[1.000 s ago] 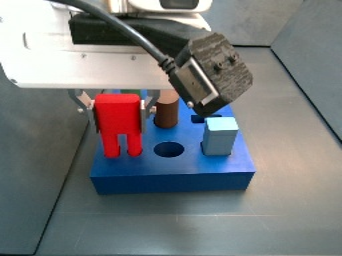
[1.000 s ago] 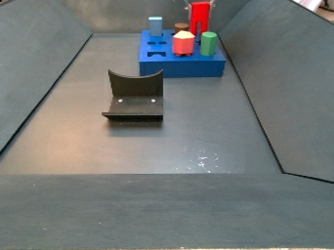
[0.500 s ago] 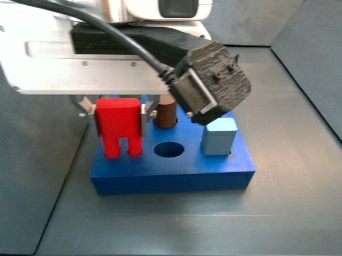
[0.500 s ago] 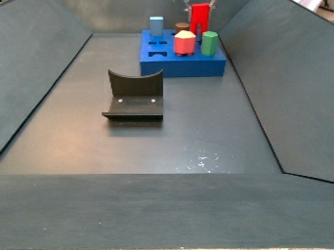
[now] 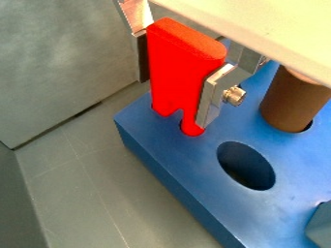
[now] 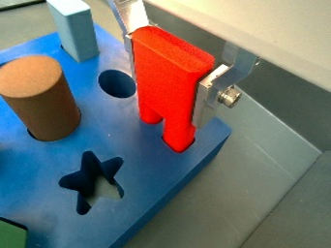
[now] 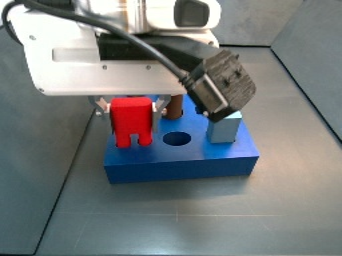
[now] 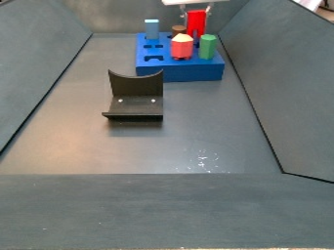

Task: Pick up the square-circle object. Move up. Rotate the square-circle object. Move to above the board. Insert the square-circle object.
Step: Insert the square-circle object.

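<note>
My gripper (image 5: 181,73) is clamped on the red peg (image 5: 177,73) high on its square block, prongs down into the blue board (image 5: 195,199); it looks stiff, light, smooth-sided.

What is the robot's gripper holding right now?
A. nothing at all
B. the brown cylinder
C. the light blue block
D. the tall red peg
D: in both wrist views the gripper has its silver fingers pressed on either side of the tall red peg, prongs down at the blue board; the brown cylinder and light blue block stand apart, untouched.
</note>
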